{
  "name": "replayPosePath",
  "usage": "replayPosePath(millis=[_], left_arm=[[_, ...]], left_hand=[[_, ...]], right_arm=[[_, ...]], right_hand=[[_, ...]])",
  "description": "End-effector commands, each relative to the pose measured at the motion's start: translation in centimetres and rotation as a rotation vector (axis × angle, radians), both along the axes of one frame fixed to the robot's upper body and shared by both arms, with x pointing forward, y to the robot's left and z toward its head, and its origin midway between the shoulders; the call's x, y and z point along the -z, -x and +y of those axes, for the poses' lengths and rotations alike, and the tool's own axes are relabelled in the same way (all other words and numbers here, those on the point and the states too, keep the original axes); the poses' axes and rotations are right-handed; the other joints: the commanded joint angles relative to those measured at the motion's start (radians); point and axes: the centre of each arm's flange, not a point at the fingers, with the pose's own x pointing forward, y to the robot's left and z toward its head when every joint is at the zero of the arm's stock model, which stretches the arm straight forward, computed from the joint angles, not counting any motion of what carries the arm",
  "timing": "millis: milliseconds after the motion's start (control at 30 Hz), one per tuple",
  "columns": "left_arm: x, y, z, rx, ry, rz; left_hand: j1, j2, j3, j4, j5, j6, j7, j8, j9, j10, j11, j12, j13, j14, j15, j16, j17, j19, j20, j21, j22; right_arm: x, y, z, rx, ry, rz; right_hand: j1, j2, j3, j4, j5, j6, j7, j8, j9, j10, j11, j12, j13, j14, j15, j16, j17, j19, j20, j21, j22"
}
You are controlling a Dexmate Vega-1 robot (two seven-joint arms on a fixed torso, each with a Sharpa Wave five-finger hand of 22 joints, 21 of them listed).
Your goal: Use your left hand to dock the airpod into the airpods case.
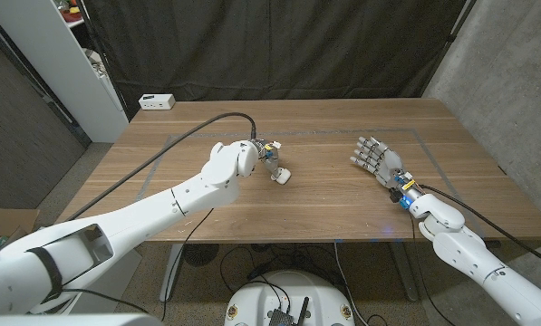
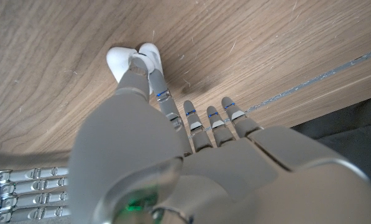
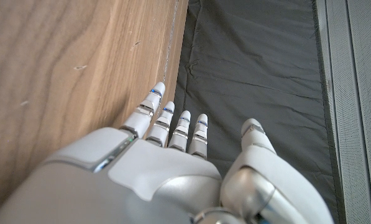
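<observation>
A wooden surface [image 1: 324,204] with a faint pale outline marked across it carries the things. A small white airpods case [image 1: 280,177] lies on it, right at the tips of the left hand's fingers [image 1: 268,154]. A white box [image 1: 157,101] sits at the far corner, well away from them.

White arms [image 1: 161,213], grey hands [image 1: 376,159], black cables [image 1: 175,149].

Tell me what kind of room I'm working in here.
Probably a robotics lab or test bay, not a home. A black curtain hangs behind the wooden table, a bare concrete wall stands on the robot's right, and a white shelving unit on its left.
</observation>
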Motion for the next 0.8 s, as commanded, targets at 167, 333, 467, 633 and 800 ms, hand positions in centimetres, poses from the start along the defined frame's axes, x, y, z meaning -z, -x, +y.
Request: replayPosePath(millis=[167,333,467,633,800], left_arm=[[0.3,0.0,0.0,0.008,0.002,0.018],[0.2,0.3,0.2,0.007,0.008,0.006],[0.0,0.6,0.3,0.011,0.012,-0.003],[-0.2,1.2,0.4,0.022,0.028,-0.025],[-0.2,1.4,0.5,0.018,0.033,-0.031]], left_hand=[[-0.034,-0.021,-0.024,0.010,0.004,-0.012,0.000,-0.004,-0.007,0.002,-0.007,0.003,0.003,0.003,-0.090,0.000,0.001,-0.002,-0.006,0.004,0.005],[-0.060,-0.030,-0.039,0.020,0.007,-0.043,0.002,-0.021,-0.014,0.003,-0.008,0.002,0.003,0.004,-0.090,0.000,0.002,-0.002,-0.006,0.003,0.005],[-0.081,-0.038,-0.052,0.027,0.011,-0.058,0.004,-0.031,-0.020,0.004,-0.008,0.001,0.004,0.005,-0.088,0.000,0.001,-0.002,-0.008,0.004,0.005],[-0.103,-0.043,-0.063,0.036,0.013,-0.067,0.009,-0.039,-0.025,0.007,-0.007,0.002,0.005,0.008,-0.087,0.001,0.002,0.002,-0.006,0.005,0.005],[-0.112,-0.040,-0.068,0.039,0.016,-0.088,0.000,-0.052,-0.031,0.013,-0.006,0.004,0.005,0.019,-0.089,0.003,0.001,0.005,-0.004,0.006,0.005]], right_arm=[[0.1,0.0,0.1,-0.010,0.005,-0.001],[0.2,0.0,0.2,-0.014,0.002,0.004],[0.2,0.1,0.1,-0.015,0.001,0.005],[0.3,0.2,0.1,-0.020,0.002,0.002],[0.3,0.2,0.2,-0.027,0.003,0.000]], right_hand=[[-0.003,0.008,0.012,0.001,0.009,0.008,-0.010,0.003,0.002,0.003,0.007,-0.002,0.001,0.008,-0.078,-0.001,0.002,-0.005,0.002,0.007,0.005],[-0.002,0.012,0.016,0.001,0.010,0.009,-0.011,0.003,0.002,0.003,0.005,-0.002,0.001,0.007,-0.080,-0.001,0.002,-0.005,0.002,0.007,0.005],[-0.001,0.013,0.018,0.001,0.010,0.010,-0.013,0.003,0.002,0.004,0.003,-0.002,0.001,0.007,-0.081,-0.001,0.002,-0.006,0.002,0.007,0.005],[0.000,0.020,0.023,0.002,0.009,0.012,-0.014,0.003,0.002,0.004,0.003,-0.001,0.001,0.007,-0.082,-0.001,0.002,-0.008,0.001,0.006,0.005],[0.000,0.021,0.026,0.003,0.008,0.012,-0.014,0.003,0.002,0.004,0.006,-0.001,0.001,0.008,-0.082,-0.001,0.002,-0.007,0.001,0.007,0.005]])
